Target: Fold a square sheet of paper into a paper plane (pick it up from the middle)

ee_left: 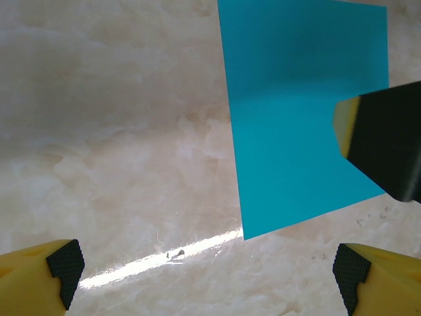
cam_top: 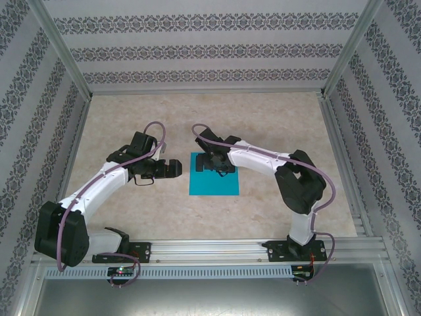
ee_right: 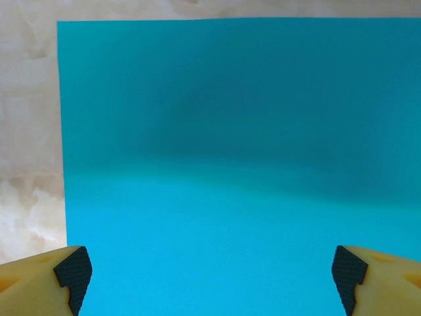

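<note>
R gripper (ee_right: 210,276): jaws wide apart, nothing between them. Both pads hang over the square sheet of paper (ee_right: 230,158), which fills the space ahead of them in the wrist view. The pads don't touch the paper yet.

Top view: R gripper (cam_top: 216,164) sits over the far part of the sheet (cam_top: 214,184), not plainly over its centre. Sheet lies flat on the table (cam_top: 283,125) btwn the two arms, uncreased as far as I can see.

L gripper (ee_left: 207,270): also fully open and empty, over bare table just beside the sheet's L edge (ee_left: 296,99). One R finger (ee_left: 385,141) shows over the paper from that side.

Step in hand, my read: the mid-sheet pick, not begun.

How I'd do it:
- Re-centre R over the middle first; an off-centre pinch probably gives a skewed crease later.
- Come straight down till both pads press the paper, then close slowly so the paper bows up into a ridge btwn the pads. Thin flat sheet, no edge to get under.
- Watch for sliding: the table looks glossy, so the sheet may skate rather than buckle. L could pin the near-L edge if so.
- Lift only once a ridge is clearly caught.
</note>
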`<state>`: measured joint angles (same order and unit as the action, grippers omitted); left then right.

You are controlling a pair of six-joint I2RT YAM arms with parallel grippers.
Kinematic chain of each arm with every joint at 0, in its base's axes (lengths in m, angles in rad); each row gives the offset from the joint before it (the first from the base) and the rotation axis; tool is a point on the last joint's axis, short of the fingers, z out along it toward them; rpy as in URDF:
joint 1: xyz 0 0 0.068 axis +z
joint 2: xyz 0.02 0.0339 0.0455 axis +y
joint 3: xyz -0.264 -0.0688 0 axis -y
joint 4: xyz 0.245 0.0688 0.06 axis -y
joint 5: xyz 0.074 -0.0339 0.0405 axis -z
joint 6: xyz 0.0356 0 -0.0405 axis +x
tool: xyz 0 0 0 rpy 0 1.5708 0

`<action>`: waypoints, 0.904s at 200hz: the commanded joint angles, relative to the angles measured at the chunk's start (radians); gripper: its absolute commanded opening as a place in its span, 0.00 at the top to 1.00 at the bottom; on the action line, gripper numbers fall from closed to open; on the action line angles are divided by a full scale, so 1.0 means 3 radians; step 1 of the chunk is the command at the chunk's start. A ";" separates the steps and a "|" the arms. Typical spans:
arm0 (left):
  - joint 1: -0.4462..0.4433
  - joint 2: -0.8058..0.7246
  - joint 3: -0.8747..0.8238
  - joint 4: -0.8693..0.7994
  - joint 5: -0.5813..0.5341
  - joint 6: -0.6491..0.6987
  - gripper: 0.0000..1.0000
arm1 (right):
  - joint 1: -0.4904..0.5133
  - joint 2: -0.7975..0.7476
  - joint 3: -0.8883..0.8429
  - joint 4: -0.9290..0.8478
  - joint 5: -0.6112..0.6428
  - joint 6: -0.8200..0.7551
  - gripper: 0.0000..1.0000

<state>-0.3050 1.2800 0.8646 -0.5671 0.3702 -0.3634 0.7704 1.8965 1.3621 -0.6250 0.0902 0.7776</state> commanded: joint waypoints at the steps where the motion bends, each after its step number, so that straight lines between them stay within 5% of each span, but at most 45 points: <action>1: 0.0058 -0.0071 -0.0047 0.0062 0.0046 -0.0024 0.00 | 0.0034 0.0194 0.0122 -0.0126 0.0067 0.0127 0.05; 181: 0.0091 -0.0005 -0.0122 0.0100 0.0125 -0.0010 0.00 | 0.0008 0.0698 0.0186 -0.0150 0.0173 0.0129 0.16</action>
<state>-0.2920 1.2800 0.8436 -0.5591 0.3901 -0.3637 0.7700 2.0449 1.4139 -0.6590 0.1310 0.8131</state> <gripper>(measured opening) 0.999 0.849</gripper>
